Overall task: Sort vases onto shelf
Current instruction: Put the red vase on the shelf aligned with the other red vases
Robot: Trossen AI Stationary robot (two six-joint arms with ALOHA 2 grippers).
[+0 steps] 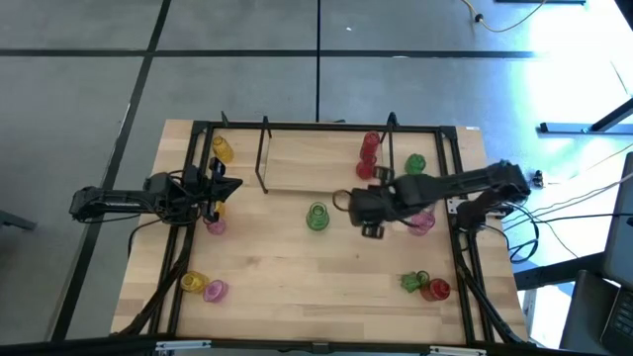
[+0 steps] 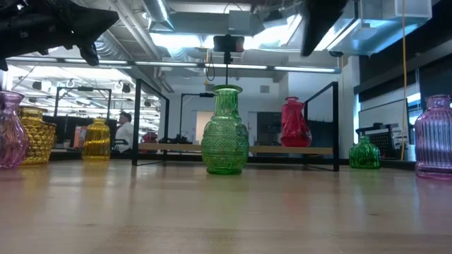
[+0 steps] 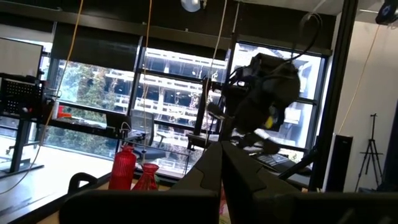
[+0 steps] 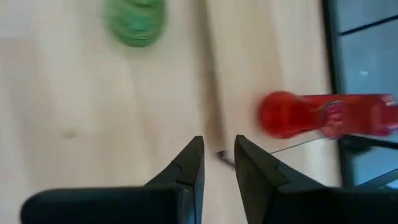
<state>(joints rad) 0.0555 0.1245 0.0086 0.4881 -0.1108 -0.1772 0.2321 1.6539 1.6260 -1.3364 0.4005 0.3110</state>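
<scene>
The shelf (image 1: 307, 158) stands at the table's far middle, with two red vases (image 1: 368, 146) on its right end. A green vase (image 1: 316, 216) stands upright on its base at the table's centre (image 2: 225, 130). My right gripper (image 1: 346, 203) hovers just right of it, pointing steeply down, its fingers (image 4: 219, 142) a narrow gap apart with nothing between them. My left gripper (image 1: 229, 186) waits at the left, shut (image 3: 222, 163), held above the table. Other vases in yellow (image 1: 223, 148), pink (image 1: 215, 225) and green (image 1: 414, 163) stand around the table.
Near left stand a yellow vase (image 1: 193, 282) and a pink vase (image 1: 215, 291); near right a green (image 1: 410, 282) and a red one (image 1: 436, 290). A pink vase (image 1: 422, 222) stands under my right arm. Black frame bars (image 1: 462, 188) run along the table's sides.
</scene>
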